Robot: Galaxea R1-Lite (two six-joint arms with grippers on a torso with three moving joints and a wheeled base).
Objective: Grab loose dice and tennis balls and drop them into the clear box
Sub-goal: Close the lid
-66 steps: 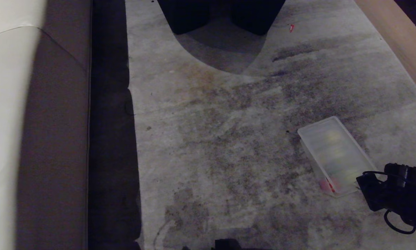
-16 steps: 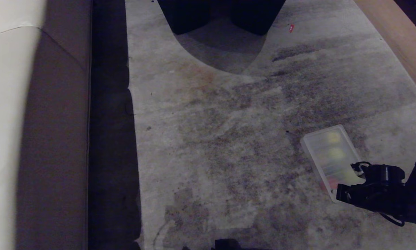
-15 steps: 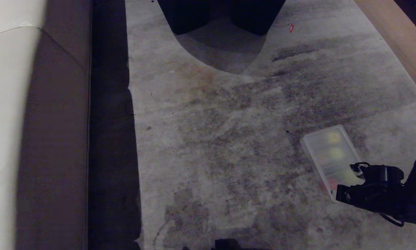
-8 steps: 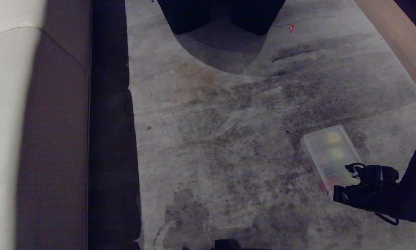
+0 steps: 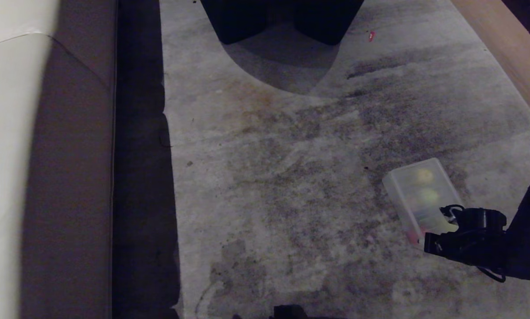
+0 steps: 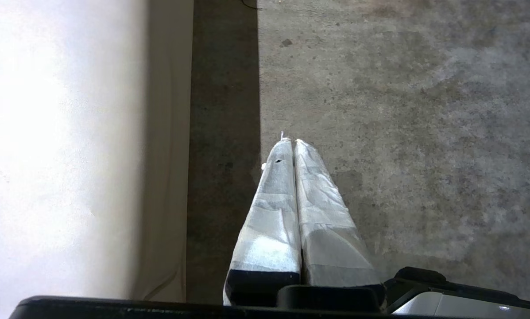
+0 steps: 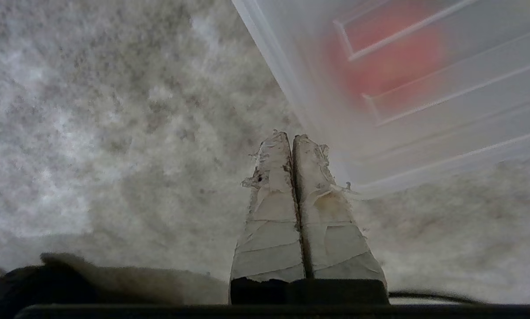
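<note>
Fingers of right gripper (image 7: 292, 137) pressed together, empty, at lidded translucent plastic clear box's (image 5: 413, 186) near corner, 4 o'clock on grey rug (image 5: 291, 177). Nudge slowly (box probably slides easily).

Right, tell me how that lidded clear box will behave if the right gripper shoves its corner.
The clear box lies flat on the grey rug, so it would probably slide or pivot rather than tip. Its thin translucent plastic looks light and may flex. The red die and balls inside could shift. The shut right gripper sits at its corner.
</note>
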